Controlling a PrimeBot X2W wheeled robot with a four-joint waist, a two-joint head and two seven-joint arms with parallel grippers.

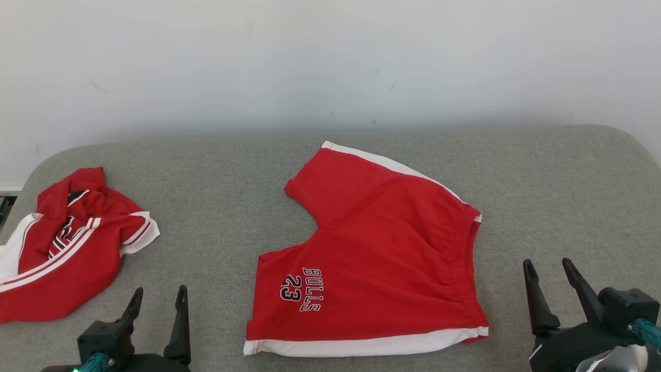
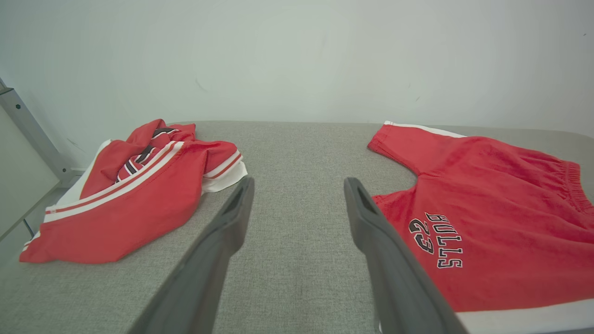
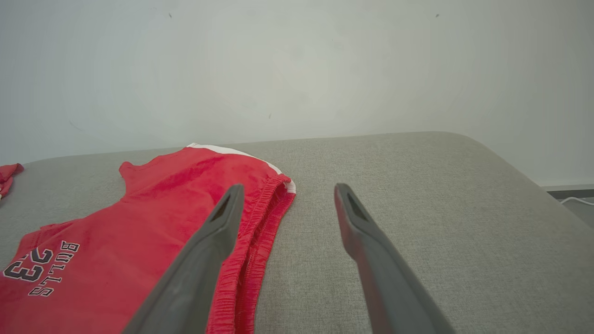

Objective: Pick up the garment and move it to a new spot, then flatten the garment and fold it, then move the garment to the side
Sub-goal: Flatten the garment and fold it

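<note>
- A crumpled red jersey with white and dark striped trim lies bunched at the far left of the grey fabric-covered table top, with part of it reaching the table's left edge.
- The left gripper sits at the lower left, just right of the jersey and apart from it. Its two dark fingers are spread and hold nothing, and in the left wrist view bare grey cloth shows between them.
- A pair of red shorts with white side stripes and a dark "BULLS 23" print lies spread flat near the middle of the table, between the two grippers. Its elastic waistband faces right and its leg openings face left. The printed leg is the nearer one, and a few shallow wrinkles run across the fabric.
- The right gripper is at the lower right, near the waistband but clear of it, with its fingers wide apart and empty.
- A plain white wall rises behind the table along its whole width.
</note>
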